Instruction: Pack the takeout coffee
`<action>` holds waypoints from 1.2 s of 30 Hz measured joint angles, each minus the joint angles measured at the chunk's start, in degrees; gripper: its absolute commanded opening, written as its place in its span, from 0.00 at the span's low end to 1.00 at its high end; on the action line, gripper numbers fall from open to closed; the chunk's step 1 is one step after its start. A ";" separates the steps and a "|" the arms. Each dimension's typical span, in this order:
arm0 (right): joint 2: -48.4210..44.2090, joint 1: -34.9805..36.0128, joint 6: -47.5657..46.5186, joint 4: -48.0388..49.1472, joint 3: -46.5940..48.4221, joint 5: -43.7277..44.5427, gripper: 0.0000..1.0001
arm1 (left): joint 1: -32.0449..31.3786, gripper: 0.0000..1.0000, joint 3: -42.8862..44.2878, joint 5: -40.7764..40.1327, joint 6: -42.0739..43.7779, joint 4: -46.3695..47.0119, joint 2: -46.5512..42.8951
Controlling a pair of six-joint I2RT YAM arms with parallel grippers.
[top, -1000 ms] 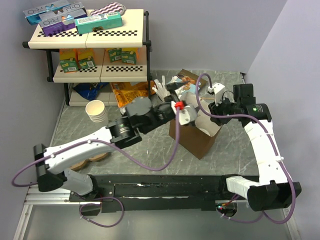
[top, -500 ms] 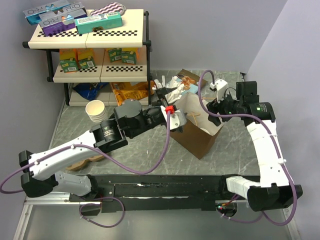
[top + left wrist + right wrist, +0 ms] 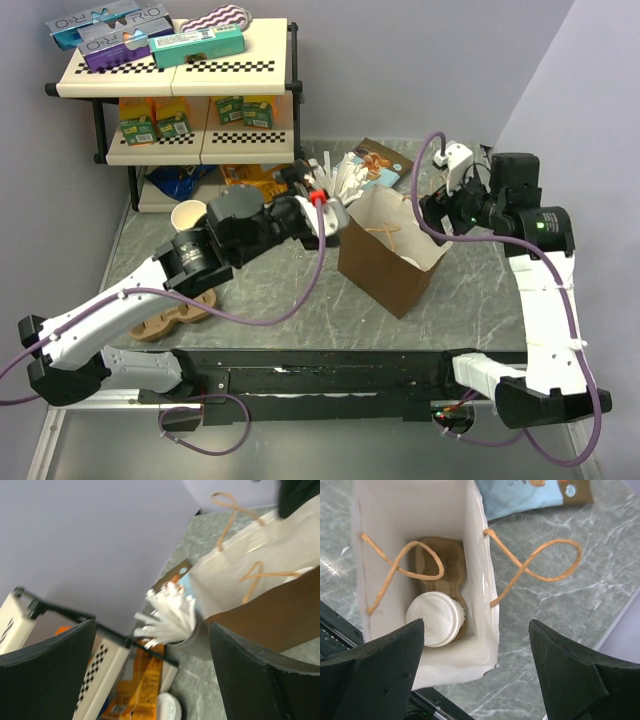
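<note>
The takeout coffee point(image 3: 436, 618), an off-white cup with a round white sip lid, stands inside the brown paper bag point(image 3: 385, 270) in a cardboard carrier point(image 3: 437, 567). The top view shows only a sliver of the cup's lid. My right gripper point(image 3: 476, 622) hangs open above the bag's point(image 3: 475, 555) right rim, holding nothing. In the top view it point(image 3: 432, 215) sits at the bag's right edge. My left gripper point(image 3: 330, 215) is open and empty, left of the bag's top edge. Its wrist view looks past its jaws point(image 3: 151, 626) at the bag's side point(image 3: 260, 610).
A straw holder point(image 3: 350, 180) and a snack packet point(image 3: 385, 160) stand behind the bag. A stack of paper cups point(image 3: 190, 218) and a second cardboard carrier point(image 3: 175, 320) lie left. The shelf rack point(image 3: 175, 70) fills the back left. A loose white lid point(image 3: 167, 707) lies by the shelf.
My right gripper's jaws have widened and it has risen. My left arm has drawn back to the left from above the bag.
</note>
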 measured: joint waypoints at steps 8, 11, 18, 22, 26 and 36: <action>-0.22 0.00 1.40 -1.68 9.05 -0.11 0.95 | 6.19 0.99 3.39 -1.27 -1.05 -3.52 -0.09; -0.22 0.00 1.42 -1.86 11.23 -0.44 0.93 | 7.13 0.99 3.39 -1.29 -2.01 -4.68 -0.07; -0.35 0.26 0.31 -3.10 11.52 -2.36 0.72 | 7.39 0.99 7.58 1.31 -8.17 -8.55 2.67; -0.85 2.01 -1.64 -3.98 11.47 -3.32 0.42 | 7.78 0.99 11.10 4.76 -13.57 -10.36 5.40; -1.38 4.42 -3.91 -5.77 11.47 -4.72 0.19 | 8.63 0.99 12.90 8.68 -18.60 -12.35 7.76; 0.72 9.40 -7.17 -12.50 6.91 -6.43 0.00 | 13.73 0.99 20.37 18.03 -29.31 -17.07 17.20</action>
